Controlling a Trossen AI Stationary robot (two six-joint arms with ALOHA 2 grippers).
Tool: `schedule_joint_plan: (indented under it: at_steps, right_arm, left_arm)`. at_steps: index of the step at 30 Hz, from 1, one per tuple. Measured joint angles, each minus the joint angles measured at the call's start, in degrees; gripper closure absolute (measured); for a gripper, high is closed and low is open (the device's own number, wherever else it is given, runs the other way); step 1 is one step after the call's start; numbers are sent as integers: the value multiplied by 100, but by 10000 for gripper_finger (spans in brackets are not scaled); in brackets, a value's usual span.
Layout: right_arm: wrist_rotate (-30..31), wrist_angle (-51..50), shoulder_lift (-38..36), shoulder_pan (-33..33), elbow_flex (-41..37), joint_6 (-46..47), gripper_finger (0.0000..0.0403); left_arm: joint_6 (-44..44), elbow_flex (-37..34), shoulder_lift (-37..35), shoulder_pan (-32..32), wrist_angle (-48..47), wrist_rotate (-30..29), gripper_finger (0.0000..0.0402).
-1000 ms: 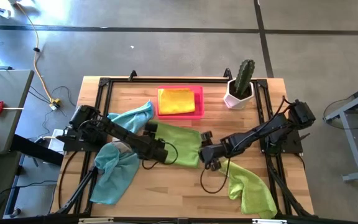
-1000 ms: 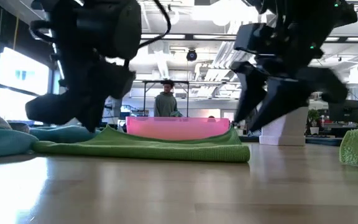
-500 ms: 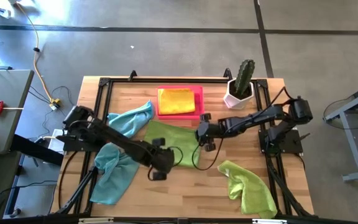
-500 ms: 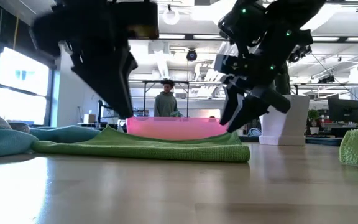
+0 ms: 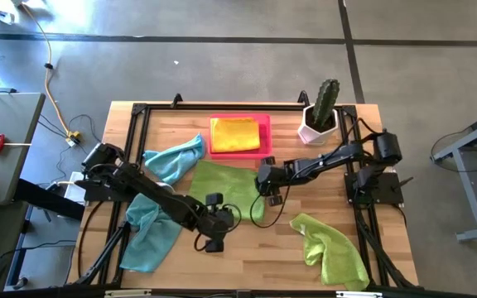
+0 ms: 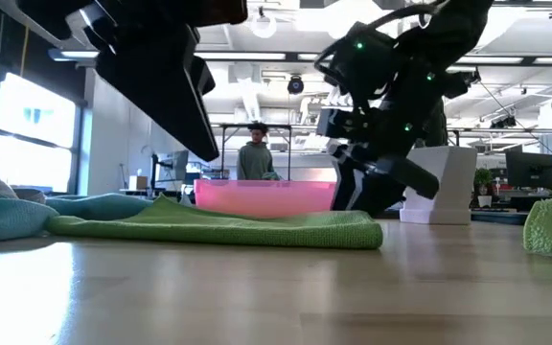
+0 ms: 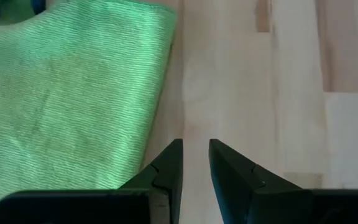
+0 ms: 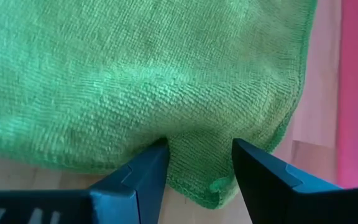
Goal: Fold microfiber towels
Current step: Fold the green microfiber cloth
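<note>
A green microfiber towel (image 5: 226,189) lies flat on the wooden table, in front of the pink tray (image 5: 265,136), which holds a folded yellow towel (image 5: 235,133). My right gripper (image 8: 197,149) stands open over the green towel's far right corner, close to the tray. My left gripper (image 7: 196,152) hovers above bare wood just off the towel's near edge (image 7: 157,93). Its fingers stand slightly apart with nothing between them. Two teal towels (image 5: 175,158) (image 5: 151,233) lie at the left, and a lime towel (image 5: 331,251) lies at the near right. My right gripper comes slanting down from the table's right, one open finger on either side of a patch of cloth beside the green towel's far right corner (image 8: 219,183). I cannot tell whether the fingertips (image 8: 156,155) touch the cloth. The towel lies flat on the table.
A cactus in a white pot (image 5: 320,114) stands at the far right, behind my right arm. Bare wood (image 5: 255,248) lies between the green and lime towels along the near edge. In the low view a person (image 6: 256,153) stands in the room beyond the table.
My left gripper has gone from the green towel's left part toward the table's near edge, rising and turning, and now hangs over bare wood. My right gripper has gone from the towel's near right side toward the far edge and down onto its far right corner.
</note>
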Motion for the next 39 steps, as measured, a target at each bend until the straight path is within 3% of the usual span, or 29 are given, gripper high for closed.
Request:
schedule_joint_plan:
  at_steps: [3, 12, 20, 25, 28, 31, 39]
  right_arm:
    - [-82, -33, -22, 132, -8, 573, 226]
    - [-1177, -377, -288, 1039, -44, 2780, 226]
    - [-1447, 518, -295, 2151, -9, 3869, 226]
    - [-1026, -102, -306, 2510, 499, 3087, 226]
    - [-255, -508, -306, 2743, 577, 1868, 226]
    - [479, -616, -254, 2904, 582, 1237, 226]
    - [572, 19, 167, 2693, 582, 934, 226]
  left_arm:
    - [1, 0, 0, -112, -33, 21, 332]
    - [0, 0, 0, -318, -288, 609, 332]
    - [2, 0, 0, -496, -334, 803, 332]
    - [3, 0, 0, -626, 124, 762, 332]
    - [198, 2, 64, -764, 741, 620, 328]
    - [621, 2, 168, -920, 1101, 418, 313]
    - [497, 2, 332, -1055, 1211, 98, 243]
